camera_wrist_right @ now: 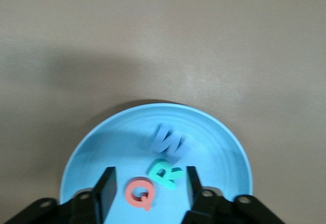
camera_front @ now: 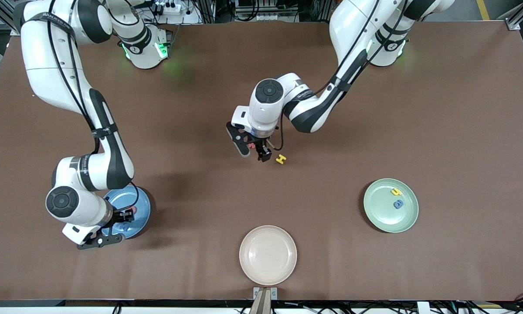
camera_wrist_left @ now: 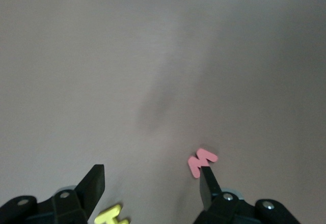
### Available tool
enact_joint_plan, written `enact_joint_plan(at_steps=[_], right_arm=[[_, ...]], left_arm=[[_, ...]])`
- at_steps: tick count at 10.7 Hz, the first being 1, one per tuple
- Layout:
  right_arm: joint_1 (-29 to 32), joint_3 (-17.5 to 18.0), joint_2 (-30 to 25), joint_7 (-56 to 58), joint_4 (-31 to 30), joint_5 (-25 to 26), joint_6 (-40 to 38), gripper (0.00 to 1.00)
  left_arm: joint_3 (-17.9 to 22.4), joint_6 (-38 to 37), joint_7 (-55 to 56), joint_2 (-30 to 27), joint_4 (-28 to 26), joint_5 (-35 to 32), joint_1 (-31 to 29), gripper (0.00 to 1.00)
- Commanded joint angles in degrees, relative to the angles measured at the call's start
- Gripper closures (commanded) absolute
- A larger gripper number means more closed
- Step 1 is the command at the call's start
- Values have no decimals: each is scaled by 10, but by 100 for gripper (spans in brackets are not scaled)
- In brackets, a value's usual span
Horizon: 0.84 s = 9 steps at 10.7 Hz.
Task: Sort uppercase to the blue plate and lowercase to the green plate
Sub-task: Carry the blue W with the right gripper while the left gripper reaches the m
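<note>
On the brown table in the front view, a small yellow foam H (camera_front: 281, 159) lies just beside the left gripper (camera_front: 255, 151); the pale mint-green plate (camera_front: 407, 216) holds two small letters. Left wrist view: fingers spread wide and empty, a pink-red foam letter (camera_wrist_left: 200, 161) on the table below one fingertip. Right wrist view: the right gripper (camera_wrist_right: 147, 186) hangs open over the sky-blue plate (camera_wrist_right: 91, 155), holding nothing, above a red Q (camera_wrist_right: 140, 193) and teal-green R (camera_wrist_right: 165, 173); a blue M (camera_wrist_right: 168, 142) lies beside them.

Both end effectors (camera_wrist_left: 150, 186) (camera_wrist_right: 147, 188) agape.
</note>
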<state>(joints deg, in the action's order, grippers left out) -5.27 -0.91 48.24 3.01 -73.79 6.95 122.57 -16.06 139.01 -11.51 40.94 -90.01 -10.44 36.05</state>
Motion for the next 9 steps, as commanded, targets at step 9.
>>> enact_joint_plan(at_steps=[9], right_arm=[[2,8,-10,-3,0,-11,-8,0]], left_arm=[[4,34,-184,59,8,-103,40,32]])
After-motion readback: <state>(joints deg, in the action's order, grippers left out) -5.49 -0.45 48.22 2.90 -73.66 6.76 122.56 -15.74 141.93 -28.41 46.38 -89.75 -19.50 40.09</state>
